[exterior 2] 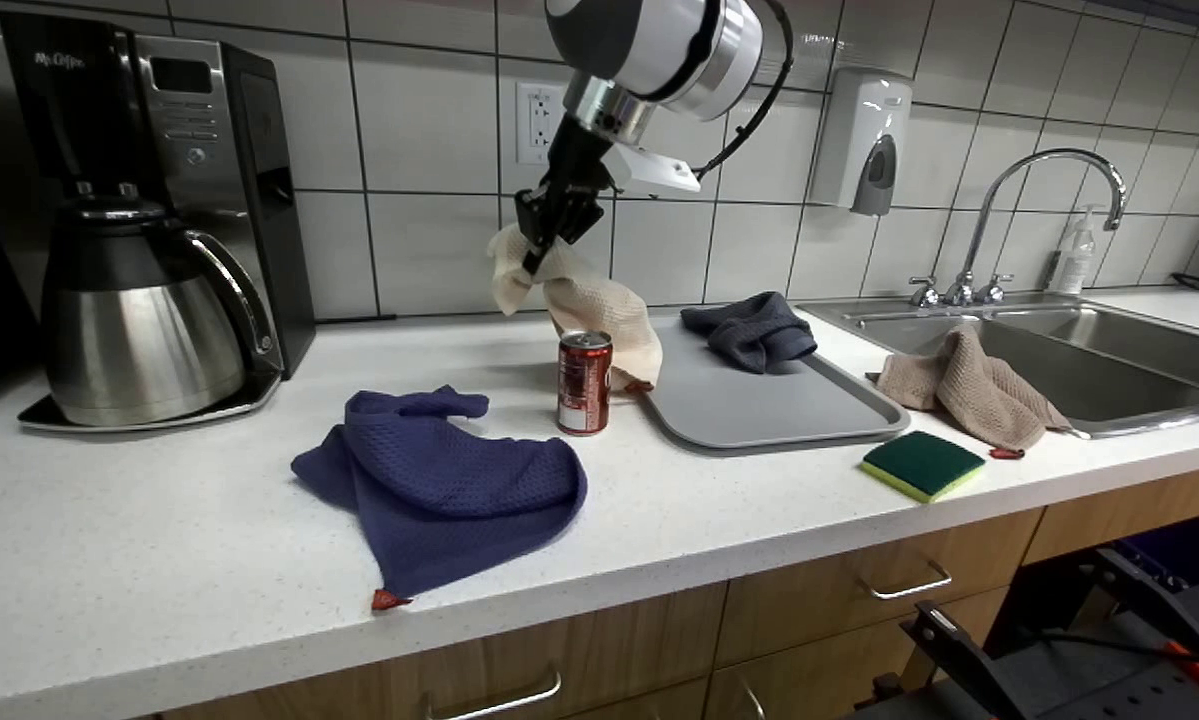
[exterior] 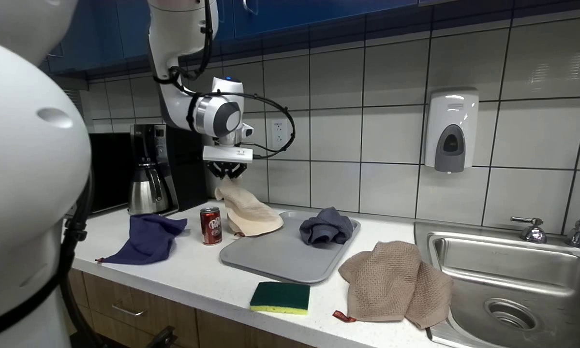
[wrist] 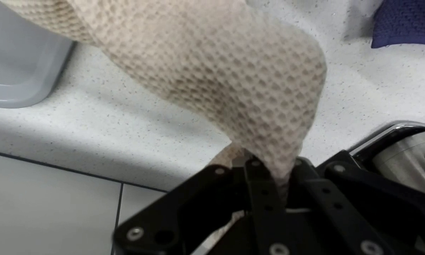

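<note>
One end raised: beige cloth (exterior: 248,210) pinched in your claw (wrist: 279,170)

You have the claw pressed nearly together, a fold of beige cloth nipped between its tips. The beige cloth is above the desk (exterior: 198,275), its lower end over the edge of the tray (exterior: 280,258). Step in hand, as judged: holding it part-raised, one end up, the other supported. Your next move, in my opinion, calls for opening the claw to let the cloth drop, with due clearance from the can (exterior: 211,226), upright just beside it.

Axis: long way slanting, from the claw down to the tray; in both exterior views it points to the lower right, in the wrist view to the upper left. A short flap (exterior 2: 511,275) droops from the claw in an exterior view.

Surroundings: grey cloth (exterior: 326,227) bunched on the tray; blue cloth (exterior: 149,239) past the can; sponge (exterior: 280,296) near the tray; brown cloth (exterior: 391,282) by the sink (exterior: 493,266).
</note>
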Tool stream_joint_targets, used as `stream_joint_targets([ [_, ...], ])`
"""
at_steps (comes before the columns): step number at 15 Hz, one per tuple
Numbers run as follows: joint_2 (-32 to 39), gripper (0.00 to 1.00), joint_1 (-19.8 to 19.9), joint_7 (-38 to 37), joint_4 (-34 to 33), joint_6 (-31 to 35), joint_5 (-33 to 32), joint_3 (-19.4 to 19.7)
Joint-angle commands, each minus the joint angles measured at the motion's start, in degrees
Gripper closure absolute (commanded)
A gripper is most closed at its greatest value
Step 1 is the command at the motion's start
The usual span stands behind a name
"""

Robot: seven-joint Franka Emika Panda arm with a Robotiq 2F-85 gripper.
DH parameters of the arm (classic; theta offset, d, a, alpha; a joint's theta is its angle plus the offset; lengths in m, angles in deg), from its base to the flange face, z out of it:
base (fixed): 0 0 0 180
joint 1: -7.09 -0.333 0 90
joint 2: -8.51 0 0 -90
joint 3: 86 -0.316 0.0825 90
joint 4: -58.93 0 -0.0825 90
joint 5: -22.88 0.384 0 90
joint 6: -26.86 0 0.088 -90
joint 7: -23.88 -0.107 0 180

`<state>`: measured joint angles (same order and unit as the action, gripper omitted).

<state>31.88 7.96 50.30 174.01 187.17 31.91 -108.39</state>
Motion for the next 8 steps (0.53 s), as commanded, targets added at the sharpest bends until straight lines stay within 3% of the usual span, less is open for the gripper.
stream_joint_targets([
  [1, -0.27, 0.67, 0.71, 1.45, -1.24, -3.03, 0.38, -0.33],
  [2, -0.25, 0.66, 0.63, 1.41, -1.33, -3.31, 0.38, -0.26],
  [8, -0.21, 0.23, 0.55, 1.0, -1.37, -2.97, 0.91, -0.24],
])
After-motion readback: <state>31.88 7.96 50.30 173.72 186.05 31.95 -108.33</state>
